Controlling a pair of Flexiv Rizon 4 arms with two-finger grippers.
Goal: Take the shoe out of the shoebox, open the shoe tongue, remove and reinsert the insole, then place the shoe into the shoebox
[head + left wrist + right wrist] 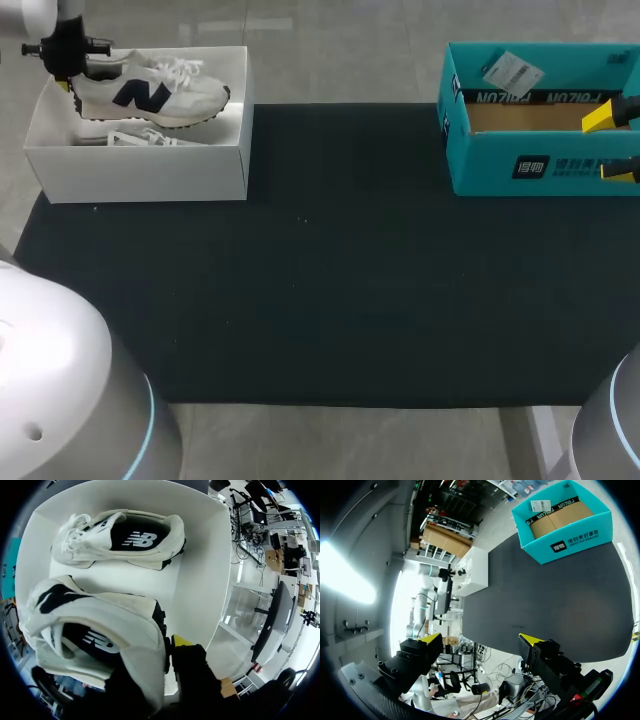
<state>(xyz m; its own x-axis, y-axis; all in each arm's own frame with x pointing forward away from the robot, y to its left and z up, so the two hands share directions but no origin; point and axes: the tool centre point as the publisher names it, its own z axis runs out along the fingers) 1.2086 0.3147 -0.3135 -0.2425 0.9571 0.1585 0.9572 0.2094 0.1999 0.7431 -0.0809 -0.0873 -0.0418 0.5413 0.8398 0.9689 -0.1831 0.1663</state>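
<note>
On the left, the white cardboard shoebox (140, 170) stands open on the dark-matted worktop (330, 280). The left end effector (70, 78) is over its far left corner and, as far as the left wrist view shows, is closed on the heel of the white fabric sneaker with a navy logo (160, 95). That sneaker is inside the box, toe pointing right, beside a 2nd white sneaker (120, 537) lying on the box floor.

The sneaker looks light, with a soft upper that will give under the fingers. The stiffer heel counter is probably the best hold, though the toe may droop from there. The loose laces could snag on the box wall.

On the right, a teal cardboard box (530, 165) sits at the worktop's far edge. The right end effector (480, 640) hangs near it with its 2 yellow tips spread wide, holding nothing.
</note>
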